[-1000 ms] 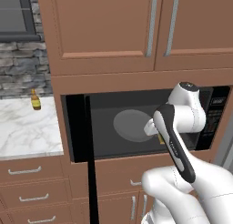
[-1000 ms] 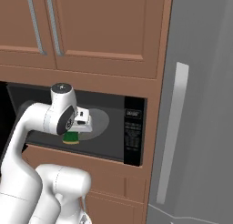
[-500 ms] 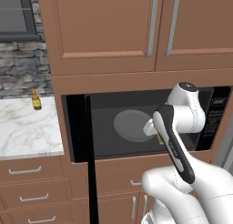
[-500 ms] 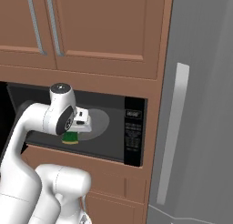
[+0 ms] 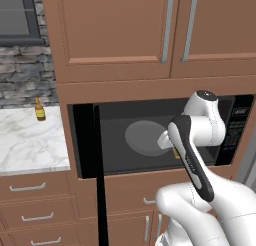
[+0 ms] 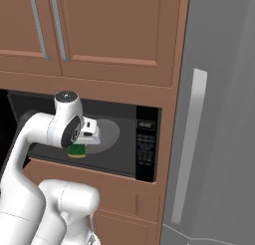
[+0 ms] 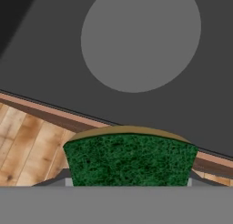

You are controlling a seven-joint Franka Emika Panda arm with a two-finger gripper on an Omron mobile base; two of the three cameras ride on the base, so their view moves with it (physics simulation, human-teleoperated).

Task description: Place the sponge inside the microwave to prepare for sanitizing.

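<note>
Right base view: nothing has visibly moved since a second ago; the arm holds the same pose at the open microwave (image 6: pixel 144 144), and the sponge (image 6: pixel 77 150) hangs at the same spot below the pincer (image 6: pixel 82 142). In the hand view the sponge (image 7: pixel 129 159) sits clamped between the pincer's sides, green face toward the camera, over the front lip of the cavity, with the round turntable (image 7: pixel 141 38) farther in.

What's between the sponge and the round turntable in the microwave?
Bare grey microwave floor and the front sill: in the hand view the sponge, in the end effector, sits at the opening, short of the turntable.
</note>
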